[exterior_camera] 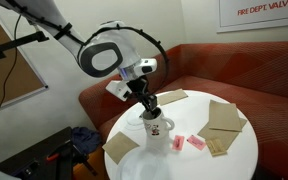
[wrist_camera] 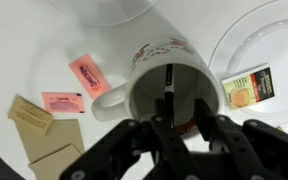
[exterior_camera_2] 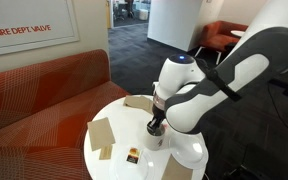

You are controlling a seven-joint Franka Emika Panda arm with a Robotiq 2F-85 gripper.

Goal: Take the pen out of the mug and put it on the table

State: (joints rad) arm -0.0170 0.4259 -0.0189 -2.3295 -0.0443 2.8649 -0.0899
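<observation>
In an exterior view we are seeing the gripper (exterior_camera: 147,103) hovering right over the mug (exterior_camera: 158,130), which is standing upright on the table (exterior_camera: 199,165); the pen is hiding inside it from this angle. In an exterior view the arm is filling the foreground, and the gripper (exterior_camera_2: 156,126) is sitting at the mouth of the mug (exterior_camera_2: 154,140), too small for us to read the jaws. In the wrist view we are looking straight down into the mug (wrist_camera: 154,55), where the pen (wrist_camera: 169,90) is resting tilted against the inner wall with its upper end between the jaws. They are standing apart on either side of it, gripping nothing yet. We are judging the closing as the risky part. If the jaws are closing off-centre, they may be nudging the thin pen along the wall and missing it. A finger catching the rim could be tipping the mug or dragging it toward the plate (wrist_camera: 274,40) just beside it. A weak pinch on so slim a shaft may be letting it slip back in during the lift.
</observation>
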